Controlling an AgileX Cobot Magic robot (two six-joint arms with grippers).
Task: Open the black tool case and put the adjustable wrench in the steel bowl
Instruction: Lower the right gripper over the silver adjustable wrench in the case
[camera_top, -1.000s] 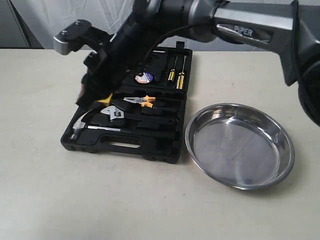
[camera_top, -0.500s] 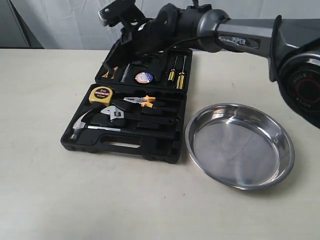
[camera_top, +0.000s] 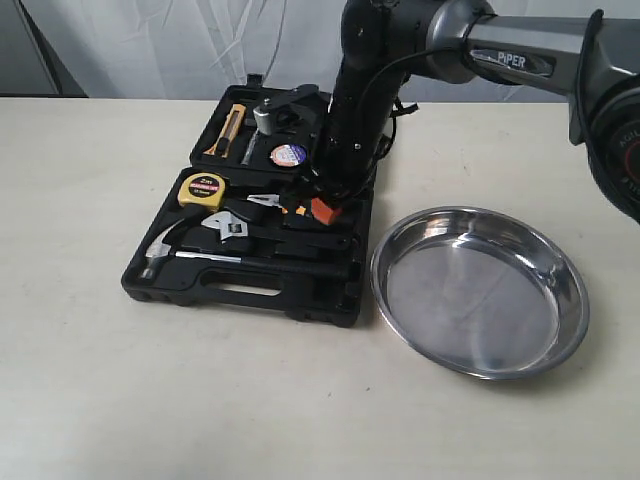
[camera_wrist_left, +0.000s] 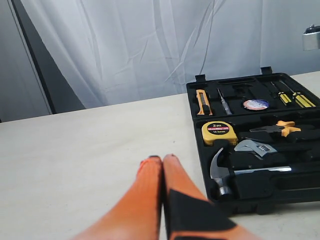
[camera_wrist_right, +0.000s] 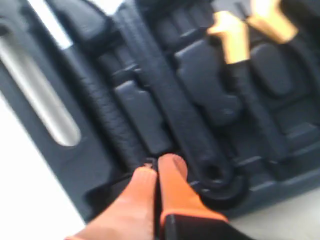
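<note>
R pincer pointing down, tips together, L pincer tips together

Right arm overhangs the black tool case on its right; steel bowl unobstructed

The right arm hides from us the far right part of the black tool case and the handles of the pliers. In the right wrist view we find the adjustable wrench blurred, its head end off the picture. The left wrist view's edge cuts off one side of the case.
</note>
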